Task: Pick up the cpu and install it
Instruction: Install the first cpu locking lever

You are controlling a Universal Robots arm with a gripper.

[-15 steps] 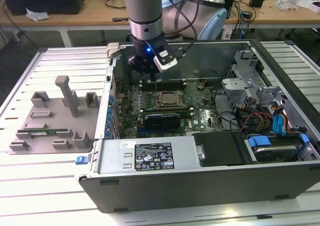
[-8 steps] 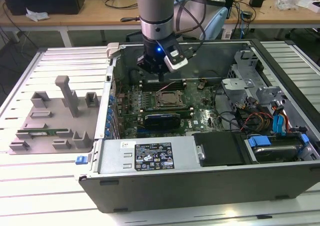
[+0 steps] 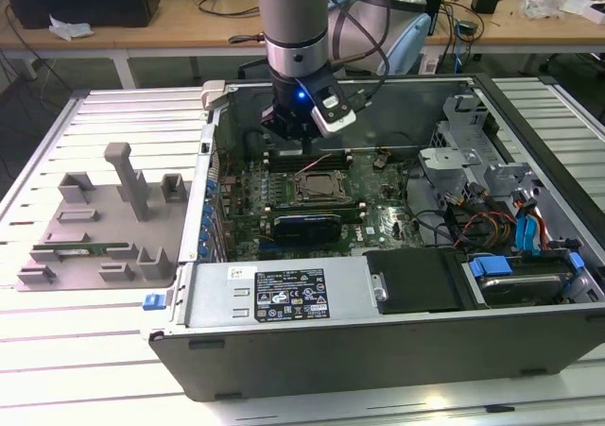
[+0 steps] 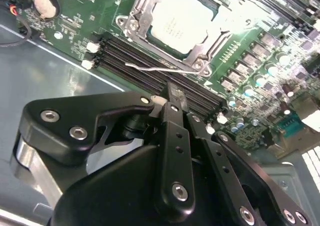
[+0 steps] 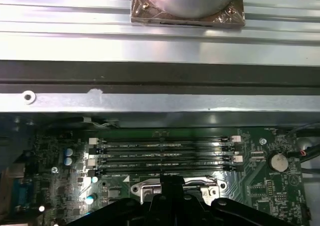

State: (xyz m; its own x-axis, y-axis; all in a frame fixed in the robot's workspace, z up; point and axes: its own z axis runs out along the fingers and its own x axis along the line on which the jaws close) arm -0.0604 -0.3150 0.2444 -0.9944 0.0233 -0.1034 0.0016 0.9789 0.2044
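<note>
The tabletop [image 3: 113,350] of pale slatted metal carries an open computer case [image 3: 284,350] lying on its side, and the arm [image 3: 295,29] reaches straight down into it near the far wall. To the exterior view's left of the case sits a grey parts tray [image 3: 95,228], well apart from the work.

Inside the case the green motherboard [image 3: 378,213] lies flat. The cpu [image 4: 182,25] is already seated in the socket frame [image 4: 142,15], its silvery top showing pale and square in the second wrist view, with the thin wire latch lever [image 4: 160,68] standing raised from a corner of the frame, its free end out over the memory slots.

The claw [image 4: 172,98] hangs over the black memory slots [image 5: 165,153], and its fingers look drawn together with nothing between them. From the claw the cpu lies just beyond the slots, toward the middle of the board; being square, it has no long axis to speak of, while the slots run lengthwise across the way between them.

The case wall stands close behind the claw. Toward the socket the board looks open, with only low parts and the lever in the way.
</note>
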